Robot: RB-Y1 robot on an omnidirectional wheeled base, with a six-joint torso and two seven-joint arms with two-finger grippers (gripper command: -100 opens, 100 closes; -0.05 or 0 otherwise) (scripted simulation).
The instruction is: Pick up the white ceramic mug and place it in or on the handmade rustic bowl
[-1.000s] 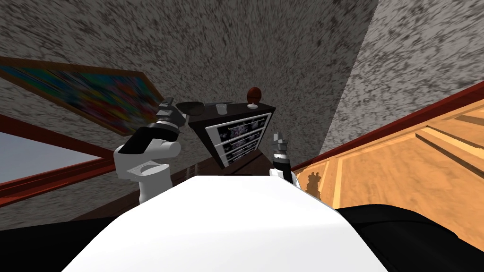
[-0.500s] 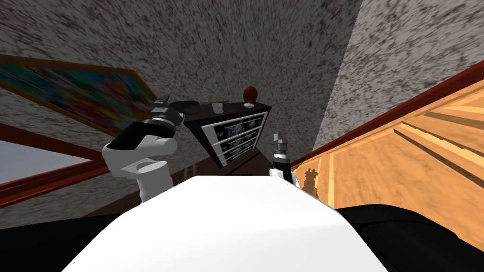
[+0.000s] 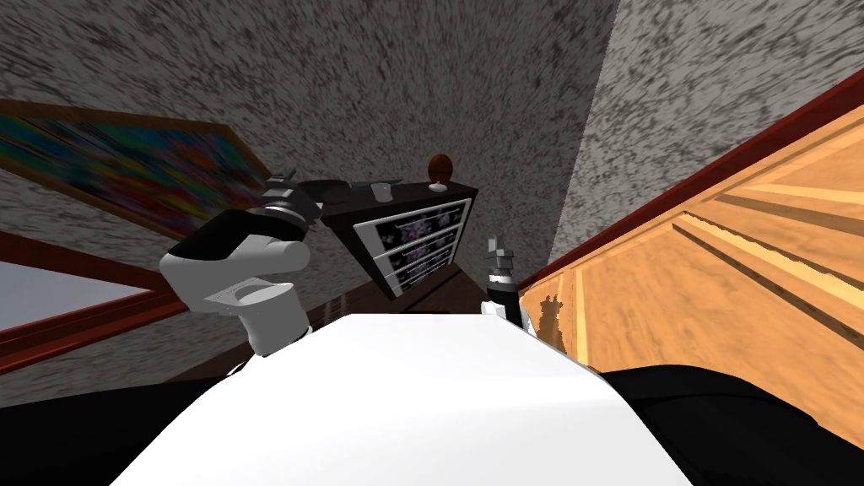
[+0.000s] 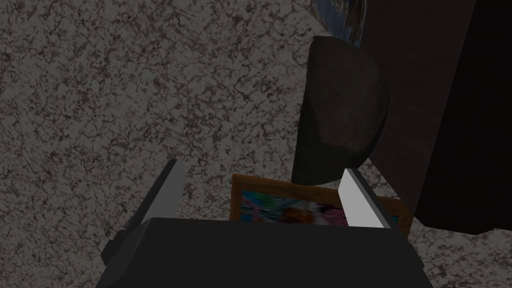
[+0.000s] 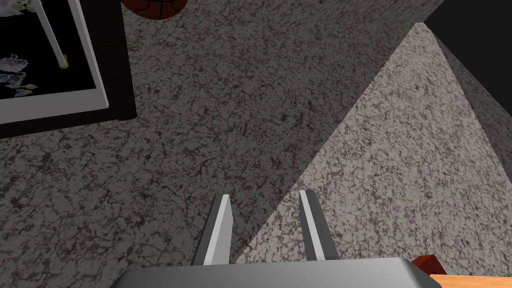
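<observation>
A small white mug (image 3: 381, 192) stands on top of a dark dresser (image 3: 410, 239). A dark rough bowl (image 3: 332, 191) sits near the dresser top's left end, left of the mug. My left gripper (image 3: 285, 180) is raised just left of the bowl. In the left wrist view the gripper (image 4: 262, 192) is open and empty, and the bowl (image 4: 340, 115) lies just beyond one fingertip, against the dresser's dark side (image 4: 420, 125). My right gripper (image 3: 498, 247) hangs low in front of the dresser, its fingers (image 5: 220, 230) partly apart with nothing between them.
A brown ball (image 3: 439, 165) rests on a white stand at the dresser top's right end. The drawers have white-framed patterned fronts (image 5: 45, 60). A framed colourful picture (image 3: 126, 173) hangs on the speckled wall to the left. Wooden flooring (image 3: 726, 278) lies to the right.
The whole head view has swung, so the dresser sits a little further left and higher. My left arm's elbow has dropped left, its gripper still beside the bowl. The right arm has kept still.
</observation>
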